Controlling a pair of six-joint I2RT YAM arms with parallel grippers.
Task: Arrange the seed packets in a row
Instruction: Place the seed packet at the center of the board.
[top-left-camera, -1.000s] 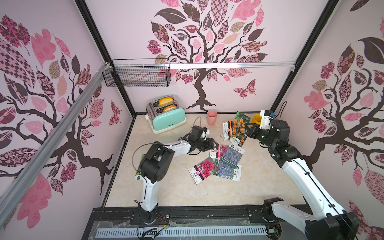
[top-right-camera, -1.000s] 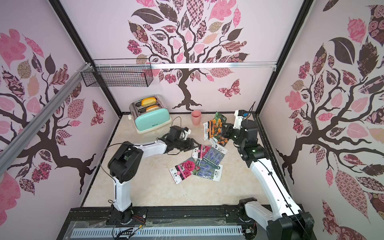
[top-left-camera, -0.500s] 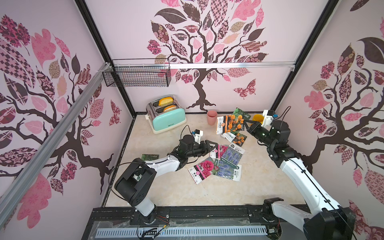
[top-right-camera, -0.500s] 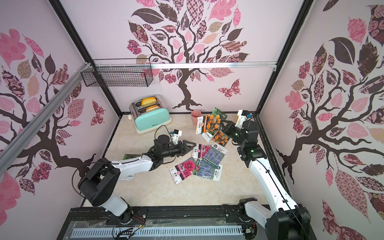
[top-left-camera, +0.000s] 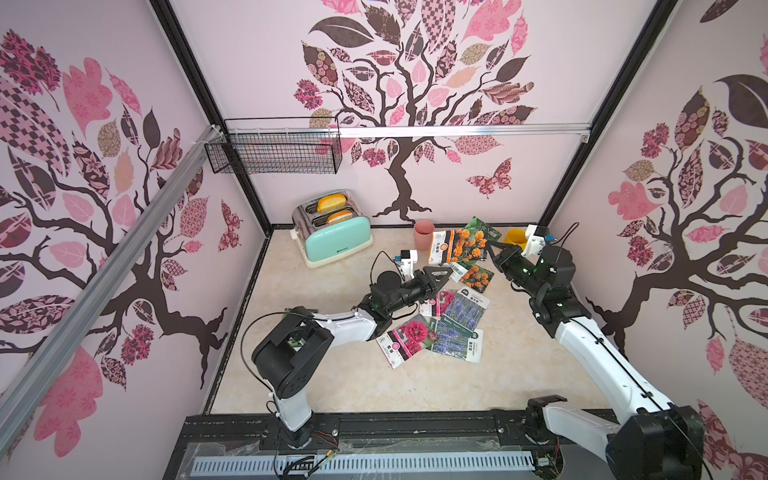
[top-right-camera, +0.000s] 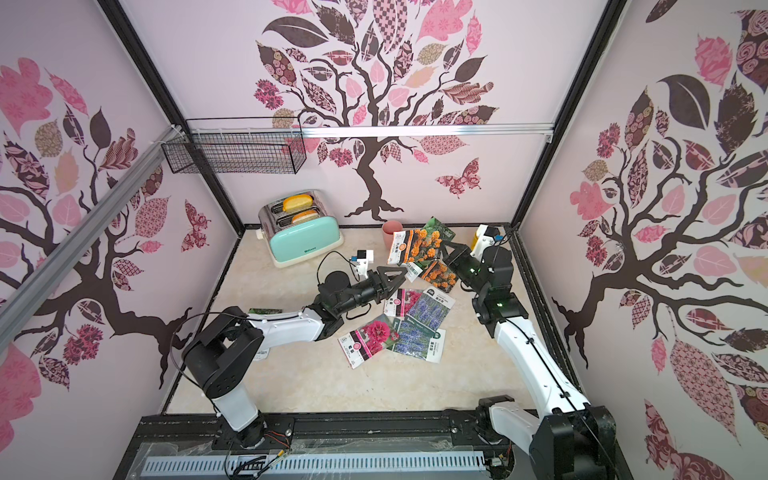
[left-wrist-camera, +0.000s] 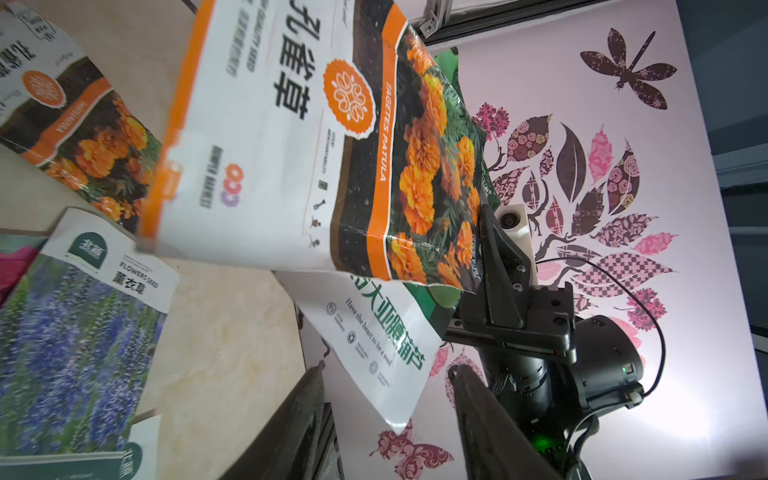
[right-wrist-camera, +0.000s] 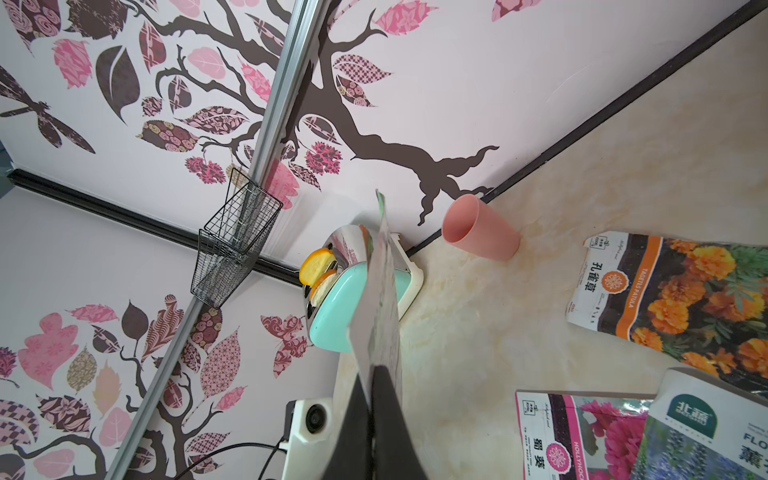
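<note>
**Right gripper (top-left-camera: 492, 249) clamped on lifted packets, left gripper (top-left-camera: 439, 282) apart**

Your right gripper is closed on the edge of a marigold packet (top-left-camera: 457, 245) and holds it off the desk (top-left-camera: 332, 374) near the back right corner. Its picture side faces both top views. In the left wrist view a gourd packet (left-wrist-camera: 386, 345) hangs right behind it, reaching toward the same fingers. Whether both sit in one pinch is hidden there. The right wrist view shows a packet edge-on, rising from between the closed fingers (right-wrist-camera: 390, 415).

Your left gripper sits high over the desk, at the edge of the pile. Its jaws are apart with nothing between them, and it points toward the lifted packets.

The other seed packets lie flat in a loose, overlapping cluster, not in a row:
- A second marigold packet (top-left-camera: 478, 276) lies just in front of the lifted one.
- Two lavender packets (top-left-camera: 467, 305) lie one in front of the other.
- A pink flower packet (top-left-camera: 405, 338) lies nearest the front, its edge touching a lavender one.
- A second pink flower packet (top-left-camera: 441, 300) is partly covered by your left gripper.

In a top view, a strip of a green packet (top-right-camera: 264, 311) shows behind your left arm's elbow.

A mint toaster (top-left-camera: 336, 237), a pink cup (top-left-camera: 424, 235) and a yellow cup (top-left-camera: 515, 237) stand along the back wall.
</note>
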